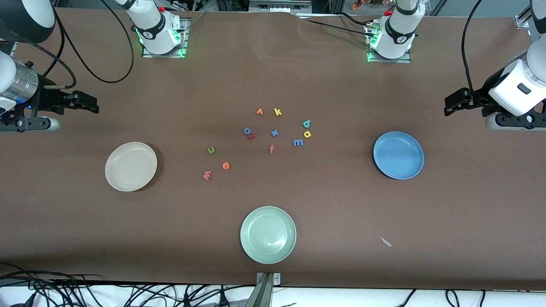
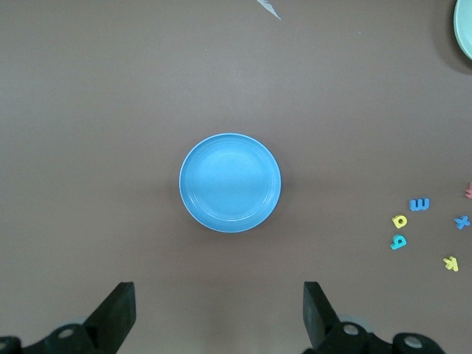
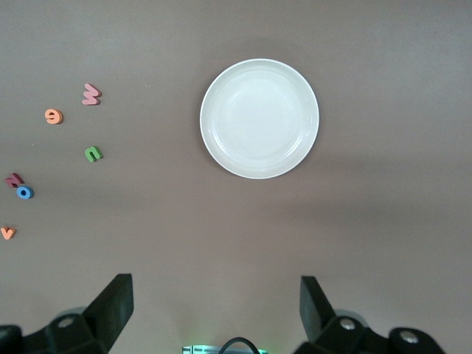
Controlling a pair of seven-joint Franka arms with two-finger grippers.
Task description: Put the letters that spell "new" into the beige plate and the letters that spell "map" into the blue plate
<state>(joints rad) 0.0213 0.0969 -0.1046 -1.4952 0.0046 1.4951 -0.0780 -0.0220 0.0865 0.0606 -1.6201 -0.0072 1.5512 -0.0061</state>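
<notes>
The empty beige plate (image 1: pixel 131 166) (image 3: pixel 259 118) lies toward the right arm's end and the empty blue plate (image 1: pixel 398 155) (image 2: pixel 230 182) toward the left arm's end. Between them lie the green n (image 1: pixel 211 149) (image 3: pixel 93 153), orange e (image 1: pixel 226 165) (image 3: pixel 53 116) and pinkish w (image 1: pixel 207 175) (image 3: pixel 91 94). Closer to the blue plate are the blue m (image 1: pixel 298 142) (image 2: pixel 419 204), yellow a (image 1: pixel 307 134) (image 2: pixel 399 220) and teal p (image 1: pixel 306 124) (image 2: pixel 398 241). My right gripper (image 1: pixel 94 106) (image 3: pixel 216 306) hangs open over bare table beside the beige plate. My left gripper (image 1: pixel 448 106) (image 2: pixel 219 310) hangs open beside the blue plate.
A pale green plate (image 1: pixel 268 234) sits near the front edge. Other letters lie mid-table: yellow k (image 1: pixel 277 112), orange v (image 1: pixel 259 111), blue x (image 1: pixel 274 133), orange-red f (image 1: pixel 271 149), blue o (image 1: pixel 247 131). A small white scrap (image 1: pixel 385 241) lies nearer the camera than the blue plate.
</notes>
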